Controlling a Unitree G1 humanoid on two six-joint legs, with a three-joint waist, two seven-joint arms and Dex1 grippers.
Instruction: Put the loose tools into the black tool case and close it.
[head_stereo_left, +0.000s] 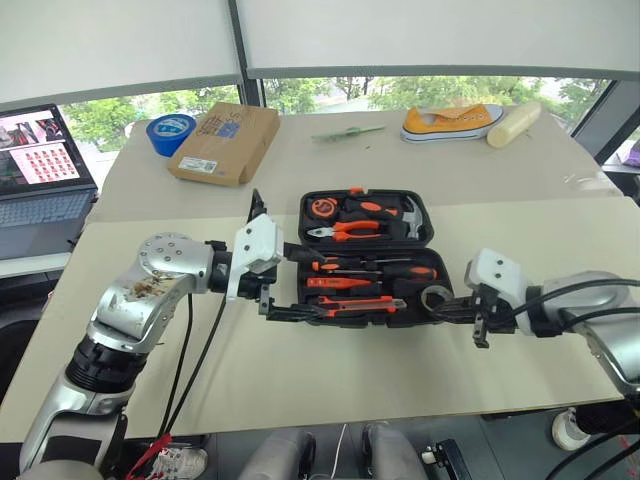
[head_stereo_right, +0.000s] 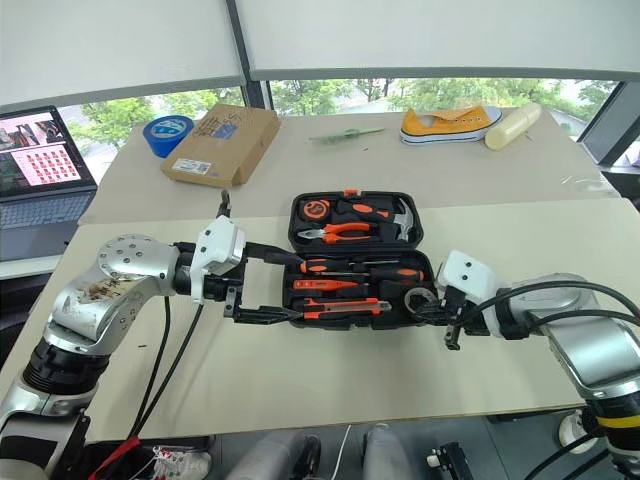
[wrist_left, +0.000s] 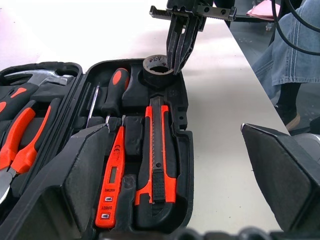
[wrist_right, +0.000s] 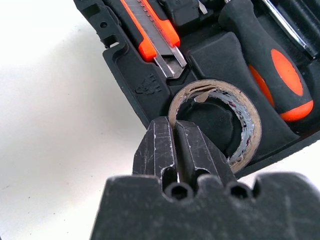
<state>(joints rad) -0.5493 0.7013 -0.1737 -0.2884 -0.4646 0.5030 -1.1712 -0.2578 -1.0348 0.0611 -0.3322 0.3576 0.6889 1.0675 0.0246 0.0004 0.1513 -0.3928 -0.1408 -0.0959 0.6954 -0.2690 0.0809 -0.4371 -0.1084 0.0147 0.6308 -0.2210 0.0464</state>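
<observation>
The black tool case (head_stereo_left: 303, 215) lies open on the table, its lid flat behind. In the front half's recesses lie the utility knife (wrist_left: 157, 150), the orange tester screwdriver (wrist_left: 112, 175), a thin screwdriver (wrist_left: 92, 105) and the larger screwdriver (wrist_left: 115, 87). My left gripper (head_stereo_left: 318, 285) is open wide and straddles the case's left end, one finger (wrist_left: 75, 175) over the tray and one outside the front edge. At the right end my right gripper (wrist_right: 174, 122) is shut, its tips against the rim of the tape roll (wrist_right: 250, 125). Whether the tips pinch the roll's wall I cannot tell.
Pliers (head_stereo_left: 345, 230), a hammer (head_stereo_left: 410, 212) and a tape measure (head_stereo_left: 322, 207) sit in the lid. At the back stand a cardboard box (head_stereo_left: 225, 140), a blue tape roll (head_stereo_left: 170, 132), a yellow shoe (head_stereo_left: 450, 122) and a cream cylinder (head_stereo_left: 513, 124). A laptop (head_stereo_left: 40, 170) is far left.
</observation>
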